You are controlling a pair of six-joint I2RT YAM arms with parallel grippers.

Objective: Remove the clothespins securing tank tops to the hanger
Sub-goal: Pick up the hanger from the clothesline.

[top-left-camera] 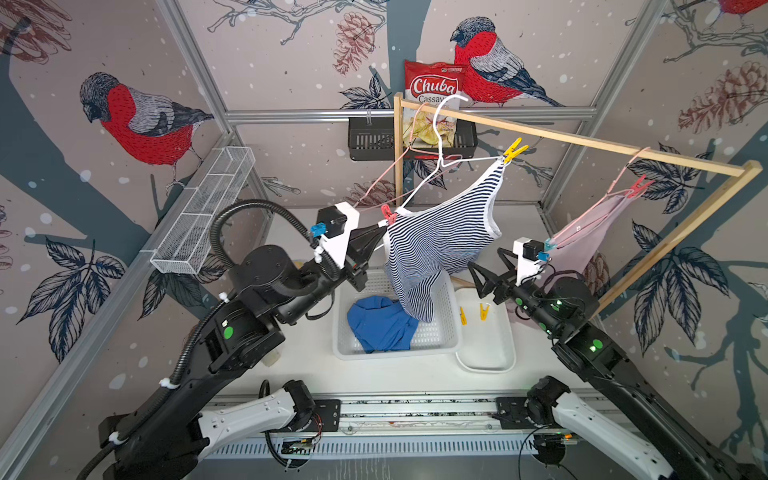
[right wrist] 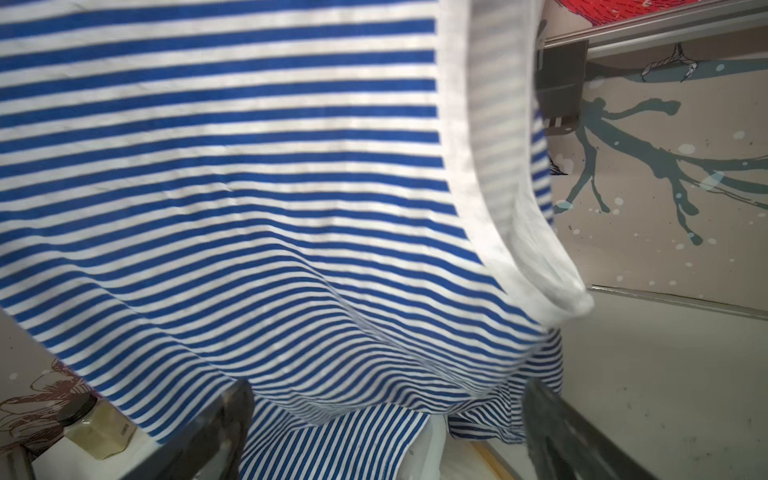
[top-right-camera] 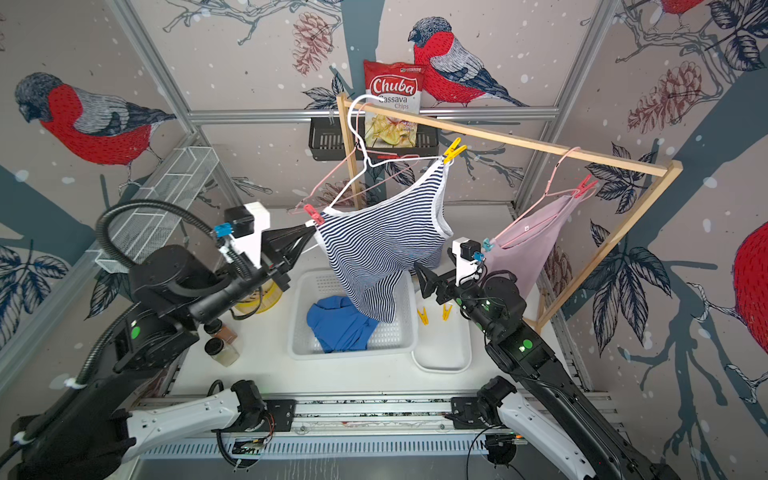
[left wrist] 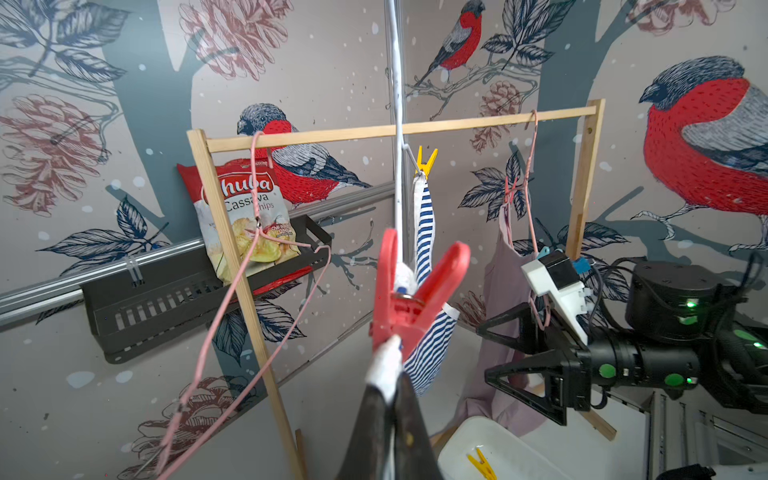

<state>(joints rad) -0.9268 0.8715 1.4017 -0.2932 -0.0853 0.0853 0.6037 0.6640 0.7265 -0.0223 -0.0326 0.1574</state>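
The striped tank top [top-left-camera: 440, 245] hangs from a white hanger [top-left-camera: 436, 124], pinned by a red clothespin [top-left-camera: 388, 214] [left wrist: 409, 299] and a yellow clothespin [top-left-camera: 514, 150]. My left gripper [top-left-camera: 380, 227] [left wrist: 392, 374] is shut on the hanger's white, strap-covered corner just under the red pin. My right gripper [top-left-camera: 486, 262] [right wrist: 386, 419] stands open beside the striped top's hem, holding nothing. The mauve top [top-left-camera: 582, 245] hangs on a pink hanger with a red-pink pin [top-left-camera: 638, 187] and a teal pin [top-right-camera: 487, 244]. The blue top [top-left-camera: 382, 324] lies in a white basket [top-left-camera: 415, 353]. Two yellow pins [top-left-camera: 473, 313] lie in a white tray [top-left-camera: 486, 365].
A wooden rack [top-left-camera: 582, 141] carries the pink hangers, including a bare pink hanger [top-left-camera: 386, 174]. A chips bag [top-left-camera: 432, 91] stands in a black wall basket [top-left-camera: 370, 141]. A wire mesh tray [top-left-camera: 203, 212] hangs on the left wall. Small jars [top-right-camera: 222, 345] stand by the left arm.
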